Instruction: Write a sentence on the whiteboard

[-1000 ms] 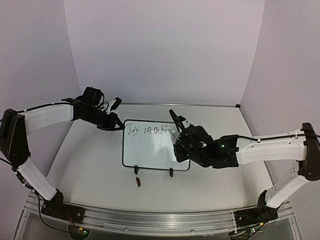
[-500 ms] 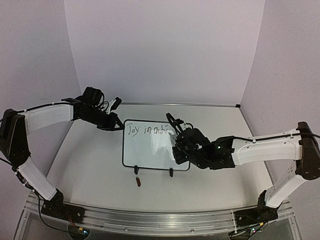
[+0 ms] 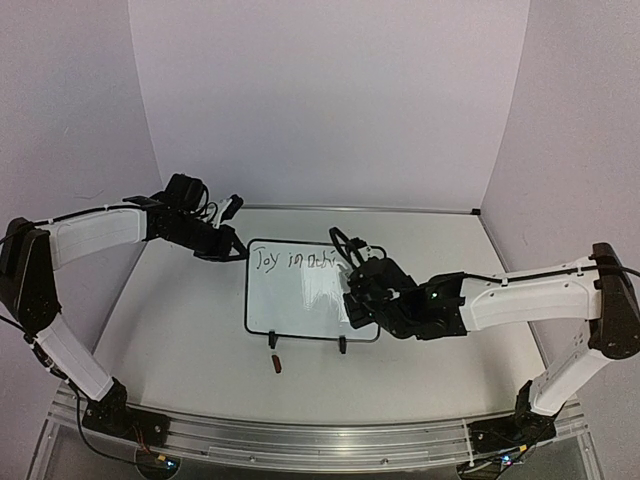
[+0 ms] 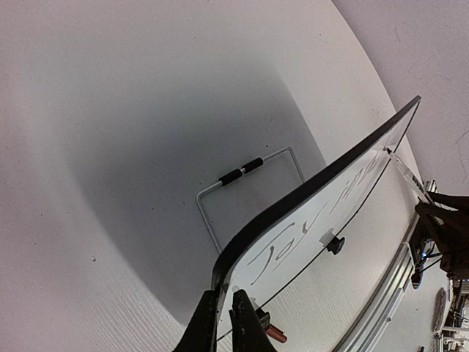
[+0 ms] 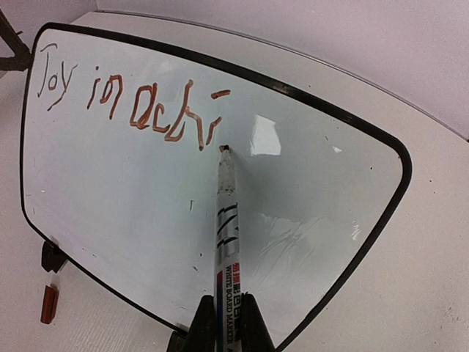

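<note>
The left arm [image 3: 95,232] reaches out over the white table [image 3: 170,330], its gripper [image 4: 223,312] pinching the upper left corner of the whiteboard [image 3: 300,300], which stands tilted mid-table. The right arm [image 3: 520,295] stretches low across, its gripper [image 5: 223,319] clamped on a marker [image 5: 226,213] whose tip touches the board. A red cap [image 3: 277,363] lies just in front.

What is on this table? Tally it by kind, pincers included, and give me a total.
whiteboard: 1
marker: 1
small red piece: 1
wire stand behind the board: 1
pincers: 2 (left pincer on the board's edge, right pincer on the marker)
Total: 6
</note>
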Robot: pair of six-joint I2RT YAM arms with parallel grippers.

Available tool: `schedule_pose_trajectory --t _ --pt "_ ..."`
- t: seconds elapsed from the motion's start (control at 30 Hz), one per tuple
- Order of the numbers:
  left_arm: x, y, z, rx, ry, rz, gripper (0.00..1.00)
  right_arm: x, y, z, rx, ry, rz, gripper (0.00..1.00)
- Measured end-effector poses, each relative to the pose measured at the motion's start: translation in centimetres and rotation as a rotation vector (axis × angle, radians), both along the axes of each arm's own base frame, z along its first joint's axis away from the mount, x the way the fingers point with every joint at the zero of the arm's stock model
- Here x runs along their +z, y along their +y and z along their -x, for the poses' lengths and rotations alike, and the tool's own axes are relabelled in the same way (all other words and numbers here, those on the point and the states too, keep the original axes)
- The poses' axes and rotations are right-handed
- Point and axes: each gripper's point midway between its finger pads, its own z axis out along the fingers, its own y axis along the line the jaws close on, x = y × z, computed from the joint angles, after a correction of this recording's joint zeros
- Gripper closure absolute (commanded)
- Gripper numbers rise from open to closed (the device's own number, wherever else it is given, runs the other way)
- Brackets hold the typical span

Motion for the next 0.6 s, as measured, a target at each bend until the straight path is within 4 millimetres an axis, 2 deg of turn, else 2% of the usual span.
schedule_pose_trajectory --t 0.3,0.6 --pt "0.0 0.0 0.0 0.000 0.000 0.000 0.92 0.1 -0.4 -0.2 -0.020 -0.013 0.014 1.00" --pt "0.0 0.0 0.0 0.000 0.000 0.000 0.92 1.2 0.0 -0.7 -0.022 -0.037 0.020 1.00"
